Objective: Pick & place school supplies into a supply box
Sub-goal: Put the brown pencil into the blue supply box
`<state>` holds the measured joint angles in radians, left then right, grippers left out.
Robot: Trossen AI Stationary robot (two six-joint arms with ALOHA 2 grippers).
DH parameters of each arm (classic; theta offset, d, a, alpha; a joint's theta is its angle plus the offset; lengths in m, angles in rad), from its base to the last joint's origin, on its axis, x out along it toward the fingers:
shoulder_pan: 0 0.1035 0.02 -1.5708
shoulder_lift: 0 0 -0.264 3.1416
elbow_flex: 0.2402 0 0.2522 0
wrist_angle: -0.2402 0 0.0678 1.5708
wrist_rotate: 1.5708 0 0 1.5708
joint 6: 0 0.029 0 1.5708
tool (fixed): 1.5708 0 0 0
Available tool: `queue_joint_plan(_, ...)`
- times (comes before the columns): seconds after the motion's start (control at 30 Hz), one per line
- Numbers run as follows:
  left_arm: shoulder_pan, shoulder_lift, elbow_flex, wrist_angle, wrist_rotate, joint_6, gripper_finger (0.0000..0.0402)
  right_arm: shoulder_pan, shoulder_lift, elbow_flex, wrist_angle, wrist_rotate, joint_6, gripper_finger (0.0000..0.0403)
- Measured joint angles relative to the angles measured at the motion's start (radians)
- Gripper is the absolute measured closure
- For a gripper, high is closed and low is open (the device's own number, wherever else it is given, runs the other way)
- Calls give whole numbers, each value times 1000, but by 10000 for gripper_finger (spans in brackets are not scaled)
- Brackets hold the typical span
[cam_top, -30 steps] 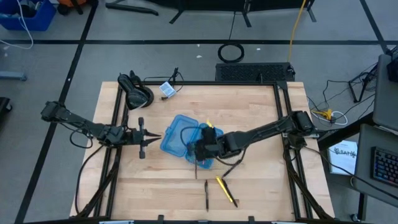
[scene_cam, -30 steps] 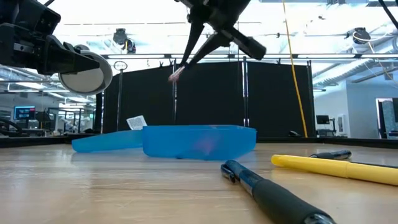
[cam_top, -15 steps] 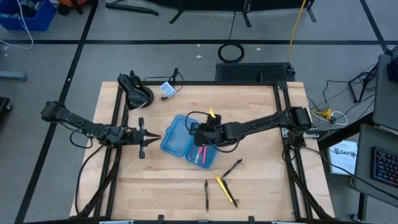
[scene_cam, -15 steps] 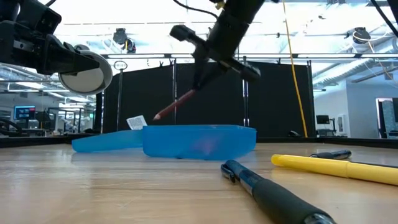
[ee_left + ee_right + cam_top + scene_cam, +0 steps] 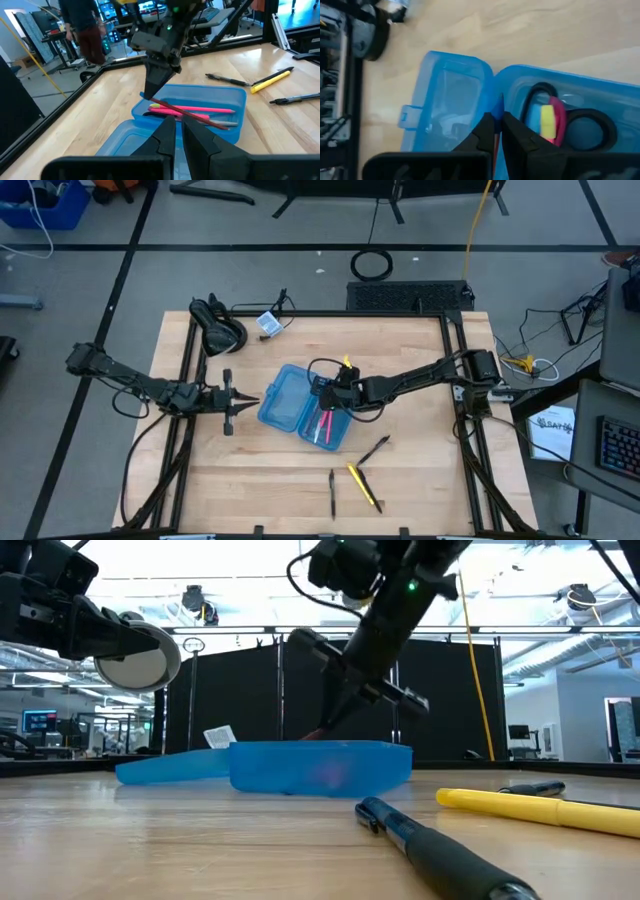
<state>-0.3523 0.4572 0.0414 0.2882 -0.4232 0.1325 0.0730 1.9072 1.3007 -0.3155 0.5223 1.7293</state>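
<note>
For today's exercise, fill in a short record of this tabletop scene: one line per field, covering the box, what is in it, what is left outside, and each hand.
Supply box: open, mid-table
In box: pink pencils, scissors
Left on table: yellow pen, two black pens
Right hand: over the box, shut on a pink pencil angled down into it
Left hand: shut, empty, beside the box's lid half

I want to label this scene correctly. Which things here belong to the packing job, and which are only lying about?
Belonging to the job:
- supply box, open
- pink pencils inside it
- scissors inside it
- yellow pen, on the table
- two black pens, on the table
- right pincer, shut on a pencil over the box

Lying about:
- black cable coil
- dark blue bin
</note>
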Motion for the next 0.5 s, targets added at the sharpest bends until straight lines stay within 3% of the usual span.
queue_joint_plan(0.5, 0, 0, 0, 0, 0, 23, 364, -59, 0, -78, 21, -108, -10, 394)
